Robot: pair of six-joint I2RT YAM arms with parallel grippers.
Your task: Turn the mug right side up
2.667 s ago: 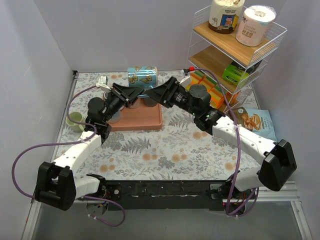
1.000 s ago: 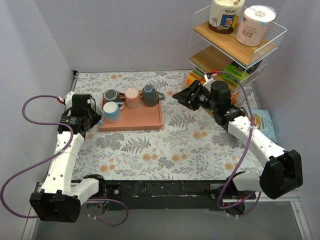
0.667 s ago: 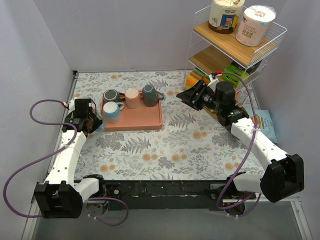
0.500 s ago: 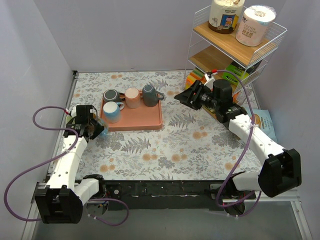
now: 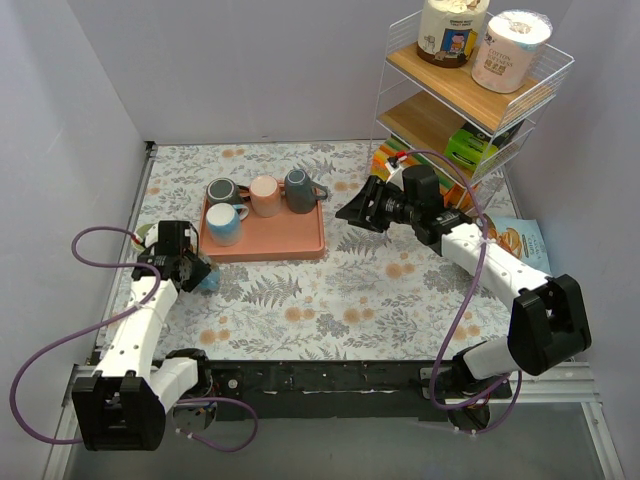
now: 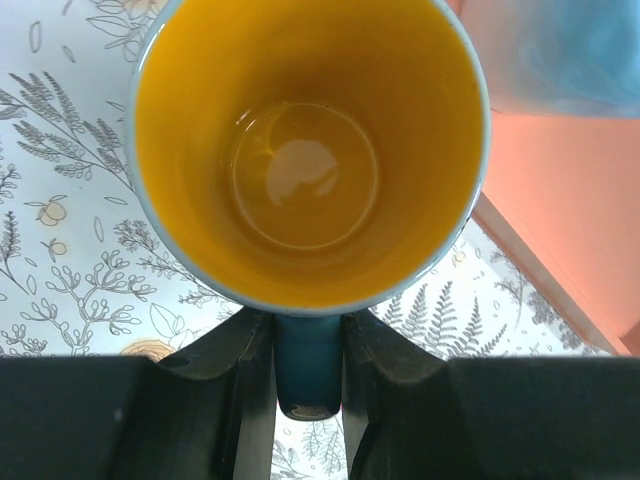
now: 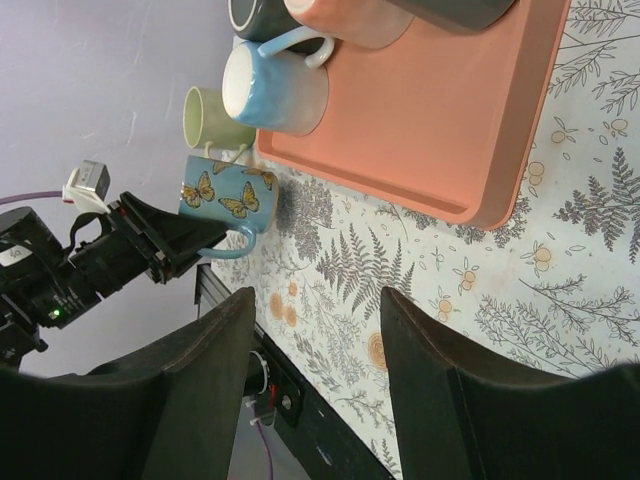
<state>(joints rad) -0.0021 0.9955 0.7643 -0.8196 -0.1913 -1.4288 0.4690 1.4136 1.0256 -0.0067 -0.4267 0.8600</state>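
Left wrist view: mug (image 6: pixel 305 170) outer wall hidden below own rim; pale blue shape (image 6: pixel 570 45) at top right blurred, cut by edge.
Top view: mug mostly hidden by left gripper (image 5: pixel 195 272).
Right wrist view: dark mug (image 7: pixel 450 10), peach mug (image 7: pixel 345 20) cut by top edge; green cup (image 7: pixel 207 120) partly behind blue-white mug (image 7: pixel 275 88).

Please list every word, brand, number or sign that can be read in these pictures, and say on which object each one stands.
None can be read for certain.
On the jar: a printed label, too small to read.
On the white roll: lettering, blurred.
On the green box: print too small.
On the snack bag: print too small.
On the butterfly mug: only butterflies, no words.
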